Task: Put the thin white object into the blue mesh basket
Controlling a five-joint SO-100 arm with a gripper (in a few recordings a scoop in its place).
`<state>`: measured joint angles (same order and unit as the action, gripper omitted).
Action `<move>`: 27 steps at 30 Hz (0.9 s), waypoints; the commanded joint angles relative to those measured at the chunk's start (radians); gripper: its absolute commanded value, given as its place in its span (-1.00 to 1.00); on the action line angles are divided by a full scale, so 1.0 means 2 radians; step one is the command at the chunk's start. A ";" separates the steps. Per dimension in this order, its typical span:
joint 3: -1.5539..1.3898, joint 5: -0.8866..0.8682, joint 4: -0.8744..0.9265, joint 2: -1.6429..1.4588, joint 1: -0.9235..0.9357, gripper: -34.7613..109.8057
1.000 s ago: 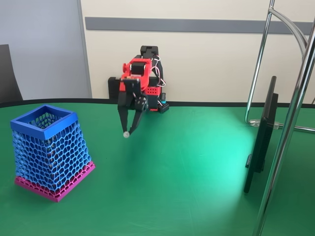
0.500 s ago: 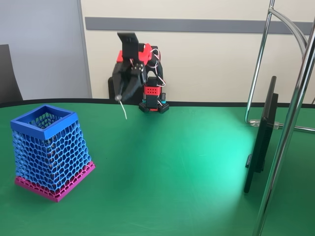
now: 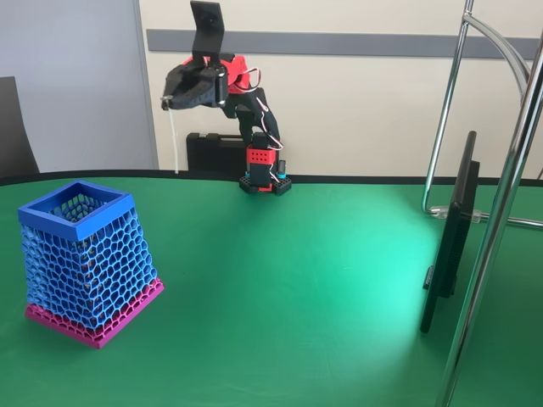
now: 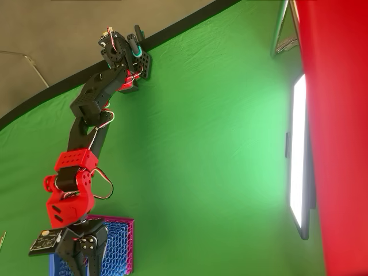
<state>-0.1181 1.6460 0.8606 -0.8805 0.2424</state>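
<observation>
High above the back left part of the green desk (image 3: 322,280) in the fixed view, the tool (image 3: 170,102) is pinching the thin white object (image 3: 173,140) at its top end. The object is hanging straight down from the tool as a very slender white stick, its lower tip clear of the desk; its held end is too small to make out. The blue mesh basket (image 3: 85,259) is standing on the desk to the lower left, a honeycomb lattice with a solid blue rim and a pink base, well below the stick. In the wrist view the tool (image 4: 80,253) is lying over the basket (image 4: 118,247), covering part of its opening. A dark flat screen (image 3: 450,237) and shiny metal stand tubes (image 3: 501,212) are standing at the right, well apart from the arm. A black box (image 3: 212,153) is sitting behind the arm's base.
</observation>
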 commanded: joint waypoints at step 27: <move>-0.086 0.044 -0.260 0.026 0.081 -0.46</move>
<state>-0.2853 1.7242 0.3605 -0.8115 0.3973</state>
